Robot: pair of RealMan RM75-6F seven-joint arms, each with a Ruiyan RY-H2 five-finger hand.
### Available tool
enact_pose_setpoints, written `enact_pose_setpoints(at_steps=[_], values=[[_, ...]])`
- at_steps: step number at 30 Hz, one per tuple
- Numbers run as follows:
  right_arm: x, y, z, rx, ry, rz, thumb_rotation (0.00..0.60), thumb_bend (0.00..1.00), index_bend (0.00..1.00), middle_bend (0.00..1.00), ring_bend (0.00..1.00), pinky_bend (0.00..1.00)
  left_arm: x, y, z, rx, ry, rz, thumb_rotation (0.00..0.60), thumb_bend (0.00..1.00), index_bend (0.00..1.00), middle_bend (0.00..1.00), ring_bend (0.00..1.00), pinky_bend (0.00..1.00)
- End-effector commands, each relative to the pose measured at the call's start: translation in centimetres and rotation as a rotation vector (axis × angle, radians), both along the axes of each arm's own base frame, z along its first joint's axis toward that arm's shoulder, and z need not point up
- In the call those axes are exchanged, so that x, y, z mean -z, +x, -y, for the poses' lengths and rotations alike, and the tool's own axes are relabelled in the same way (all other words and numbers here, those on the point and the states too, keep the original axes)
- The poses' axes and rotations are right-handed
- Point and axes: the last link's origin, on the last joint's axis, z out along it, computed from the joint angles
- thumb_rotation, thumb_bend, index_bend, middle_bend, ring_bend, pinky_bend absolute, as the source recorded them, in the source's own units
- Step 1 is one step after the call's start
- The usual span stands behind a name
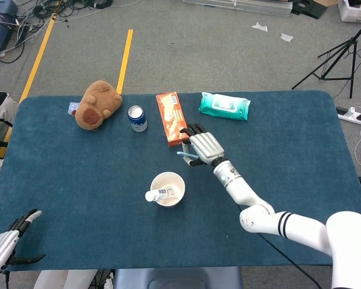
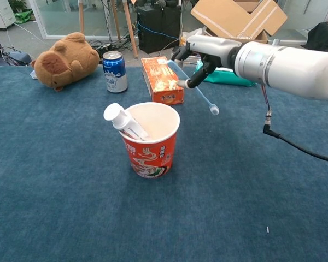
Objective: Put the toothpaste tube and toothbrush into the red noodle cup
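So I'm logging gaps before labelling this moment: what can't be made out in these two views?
- Left hand: head view, cut off by the bottom-left edge; absent from the chest view.
- Toothbrush: head view, mostly hidden under the right hand.
- Toothpaste tube: lower part hidden inside the red noodle cup, both views.
- Print on the orange box: too small to read.

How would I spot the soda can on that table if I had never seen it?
Start at the far edge of the dark blue felt table. Between the brown plush animal and the flat orange snack box stands a small blue and white drink can, the only upright metal cylinder there.
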Motion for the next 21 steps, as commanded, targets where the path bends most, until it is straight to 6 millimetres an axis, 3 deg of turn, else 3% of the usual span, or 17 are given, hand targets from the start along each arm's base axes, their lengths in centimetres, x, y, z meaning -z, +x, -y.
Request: enact_pose_setpoints(at_steps=[1,13,21], values=[[-0.8,0.4,0.0,0.0,-0.006,0.023,0.6,0.39,0.73,0.19,0.0,0.04,0.0,0.1,0.0,0.002,-0.001,-0.001,0.6,0.0,0.0,0.0,0.0,0.0],[-4.1,3.7,-0.6,-0.037,0.008,0.118,0.6,0.39,0.73,0.19,0.0,0.04,0.1,0.3,-0.3,0.01,-0.006,-0.001,0.6,0.0,0.0,0.0,0.0,0.0],[-5.7,6.9,-2.3,-0.088,0.061,0.178,0.6,0.39,0.73,0.19,0.0,0.04,0.0,0.5,-0.5,0.017,-0.002,-0.002,0.6,0.0,0.0,0.0,0.0,0.0]])
